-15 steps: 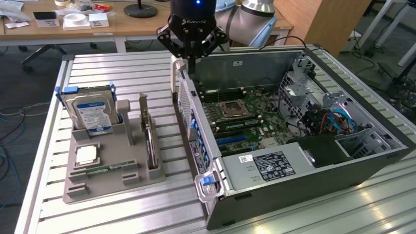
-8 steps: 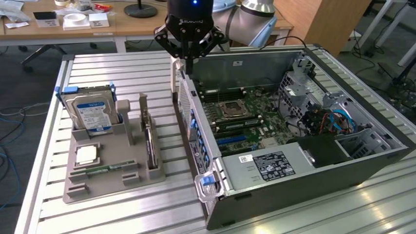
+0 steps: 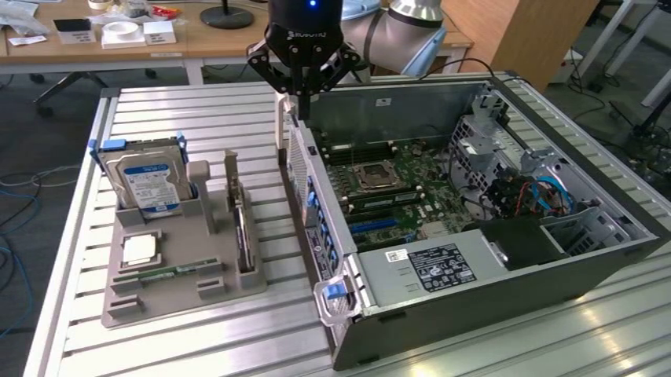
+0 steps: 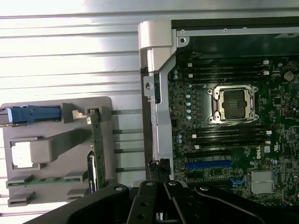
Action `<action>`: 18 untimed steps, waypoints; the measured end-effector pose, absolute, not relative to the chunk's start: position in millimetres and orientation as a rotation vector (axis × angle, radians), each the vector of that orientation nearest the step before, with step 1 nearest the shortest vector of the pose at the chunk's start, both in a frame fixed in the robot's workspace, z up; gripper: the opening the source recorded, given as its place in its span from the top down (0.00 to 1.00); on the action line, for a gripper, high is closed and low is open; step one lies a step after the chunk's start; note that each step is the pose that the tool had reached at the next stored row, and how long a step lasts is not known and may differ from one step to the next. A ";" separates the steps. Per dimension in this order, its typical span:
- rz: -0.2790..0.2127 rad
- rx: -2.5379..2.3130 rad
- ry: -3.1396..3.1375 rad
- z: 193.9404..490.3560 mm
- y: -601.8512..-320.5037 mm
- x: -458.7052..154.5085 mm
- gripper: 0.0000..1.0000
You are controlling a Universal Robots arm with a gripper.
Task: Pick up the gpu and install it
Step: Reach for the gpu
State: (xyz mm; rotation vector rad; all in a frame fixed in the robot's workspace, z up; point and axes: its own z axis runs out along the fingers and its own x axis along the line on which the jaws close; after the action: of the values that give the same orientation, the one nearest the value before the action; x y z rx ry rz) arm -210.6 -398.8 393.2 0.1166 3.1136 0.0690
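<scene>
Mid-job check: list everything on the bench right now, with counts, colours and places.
gpu: one, black, on edge in the tray, side nearest the case
hard drive: one, silver with blue label, upright at the tray's far end
processor chip: one, silver, flat in the tray
memory stick: one, green, lying in the tray
tray: one, grey, exterior view's left
computer case: one, dark grey, open, exterior view's right
motherboard: one, green, inside the case
table: one, silver, slatted
gripper: one, black, shut, above the case's tray-side wall

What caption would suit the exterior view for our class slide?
Shut gripper hovers above open computer case edge; gpu stands in grey holder.
</scene>
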 end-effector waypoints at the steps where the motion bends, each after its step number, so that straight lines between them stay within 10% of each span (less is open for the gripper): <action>1: 0.069 0.117 3.114 393.2 -398.8 -210.9 0.89; 18: 0.069 0.117 3.114 393.2 -398.8 -224.9 0.89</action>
State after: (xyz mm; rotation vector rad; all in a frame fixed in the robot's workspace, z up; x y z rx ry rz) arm -224.9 -398.8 393.2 0.1166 3.1136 0.0689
